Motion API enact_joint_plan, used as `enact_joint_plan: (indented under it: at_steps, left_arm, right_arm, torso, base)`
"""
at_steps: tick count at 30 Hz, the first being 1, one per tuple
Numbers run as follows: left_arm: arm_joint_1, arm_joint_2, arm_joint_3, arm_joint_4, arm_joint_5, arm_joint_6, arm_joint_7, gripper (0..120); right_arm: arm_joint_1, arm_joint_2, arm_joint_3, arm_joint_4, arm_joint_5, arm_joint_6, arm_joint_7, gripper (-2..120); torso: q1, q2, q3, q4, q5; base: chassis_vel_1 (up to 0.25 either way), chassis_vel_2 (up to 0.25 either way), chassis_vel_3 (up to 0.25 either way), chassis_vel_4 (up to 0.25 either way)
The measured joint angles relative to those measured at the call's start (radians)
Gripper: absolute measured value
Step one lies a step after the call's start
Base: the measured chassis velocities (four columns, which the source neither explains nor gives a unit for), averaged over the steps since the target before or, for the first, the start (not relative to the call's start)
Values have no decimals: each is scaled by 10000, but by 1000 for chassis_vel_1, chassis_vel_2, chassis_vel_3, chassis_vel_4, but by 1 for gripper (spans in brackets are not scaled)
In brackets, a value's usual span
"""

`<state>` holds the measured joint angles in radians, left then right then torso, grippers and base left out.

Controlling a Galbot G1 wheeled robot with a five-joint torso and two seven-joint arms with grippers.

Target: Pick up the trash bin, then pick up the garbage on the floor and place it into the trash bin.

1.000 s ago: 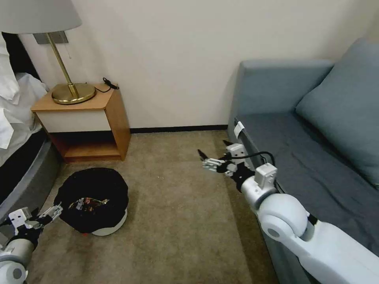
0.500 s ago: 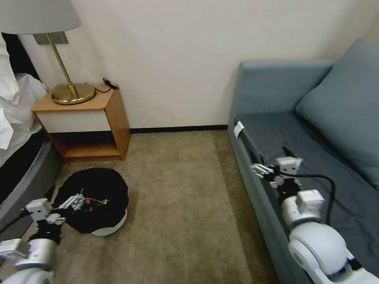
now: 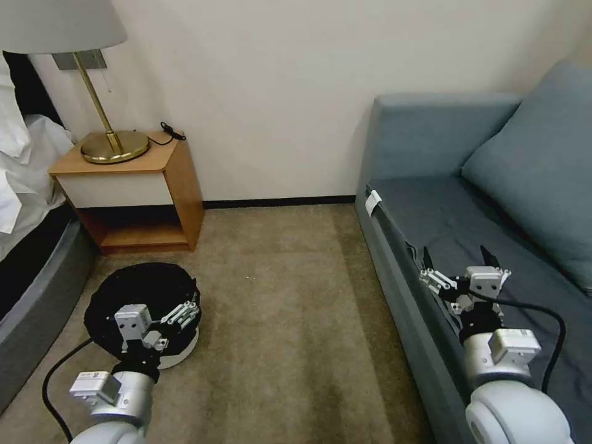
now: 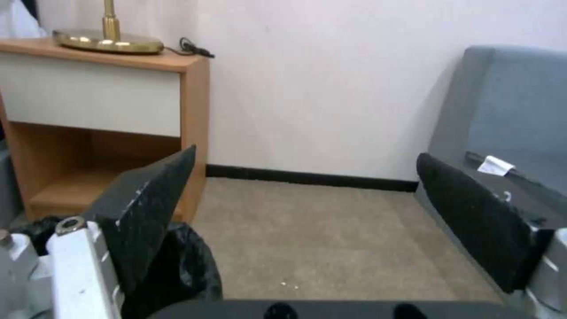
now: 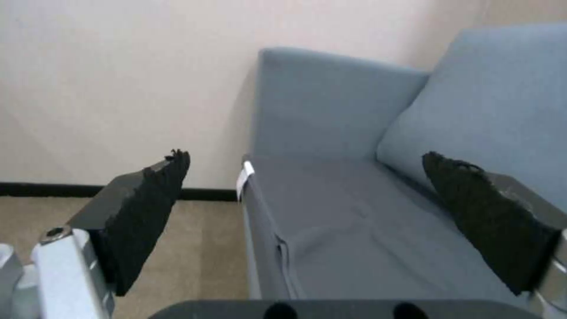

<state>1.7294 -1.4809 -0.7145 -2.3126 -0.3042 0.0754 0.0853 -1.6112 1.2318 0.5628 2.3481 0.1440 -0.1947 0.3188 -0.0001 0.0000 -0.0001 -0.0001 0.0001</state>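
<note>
Trash bin [image 3: 145,290] sits beneath the spread left end effector [image 3: 161,308].

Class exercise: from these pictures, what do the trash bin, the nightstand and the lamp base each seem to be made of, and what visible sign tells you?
Trash bin: smooth white body, probably plastic; crinkly black film liner draped over its rim.
Nightstand: orange-brown wood or veneer, matte, with a pale drawer front.
Lamp base: polished brass-coloured metal, judging by its bright reflections.
</note>
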Motion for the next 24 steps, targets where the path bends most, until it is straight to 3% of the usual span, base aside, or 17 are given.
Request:
enact_joint_plan:
  at_steps: [24]
  left_arm:
    - [-22, 53, -47, 57, -122, 51, 111, 100]
  right_arm:
    - [-20, 89, 29, -4, -10, 16, -40, 100]
  torso:
    - [0, -1, 1, 1, -2]
  base:
    - [0, 0, 0, 0]
